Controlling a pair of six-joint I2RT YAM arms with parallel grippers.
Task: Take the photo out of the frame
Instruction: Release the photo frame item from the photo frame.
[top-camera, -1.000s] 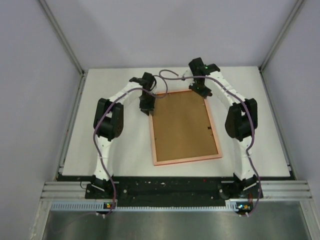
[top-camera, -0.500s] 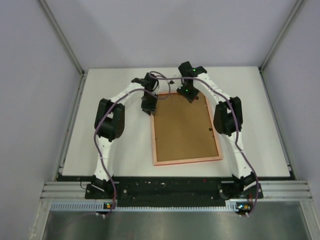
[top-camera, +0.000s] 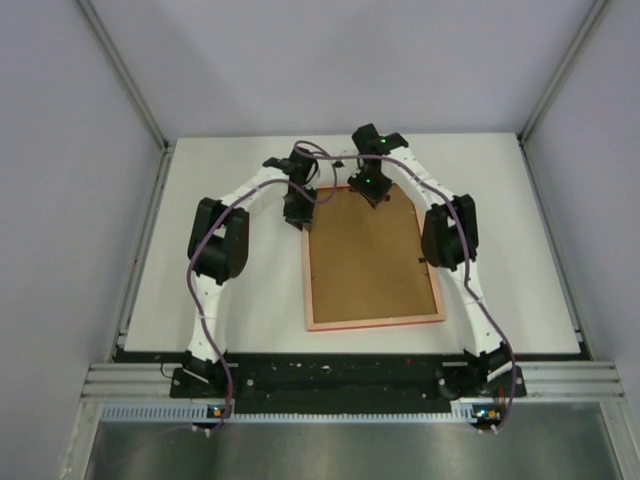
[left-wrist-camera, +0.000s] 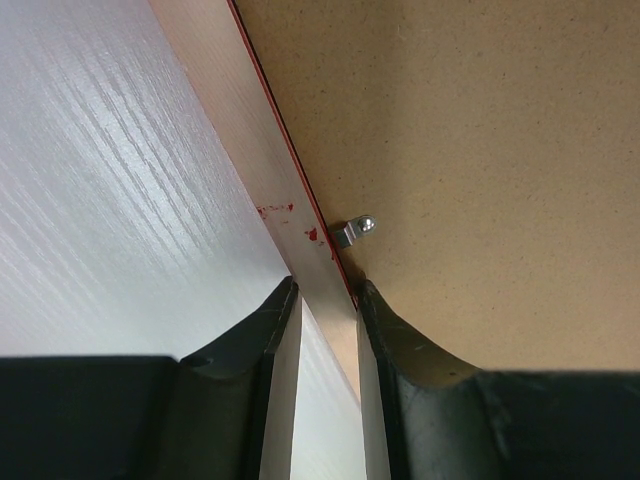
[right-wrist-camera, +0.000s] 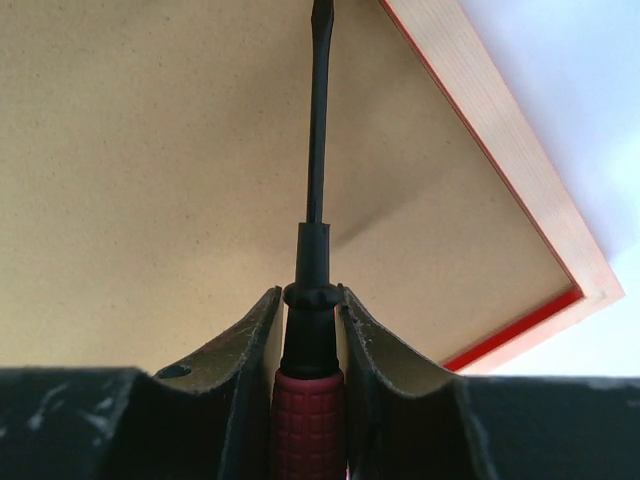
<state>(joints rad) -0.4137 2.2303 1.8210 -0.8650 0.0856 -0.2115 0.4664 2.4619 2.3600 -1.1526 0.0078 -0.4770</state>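
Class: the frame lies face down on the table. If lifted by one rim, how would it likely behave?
Probably stiff: the frame has a straight, solid-looking wooden rim, so it should tilt up as one piece. Likely light, being thin and flat. The backing may shift, as only a few small clips are seen holding it.

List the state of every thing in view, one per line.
frame, face down, back up.
backing board, seated in the frame.
metal clips, over the board's edge.
screwdriver, gripped, tip above the board.
left gripper, jaws clamped on the frame's rail.
right gripper, jaws shut on the screwdriver.
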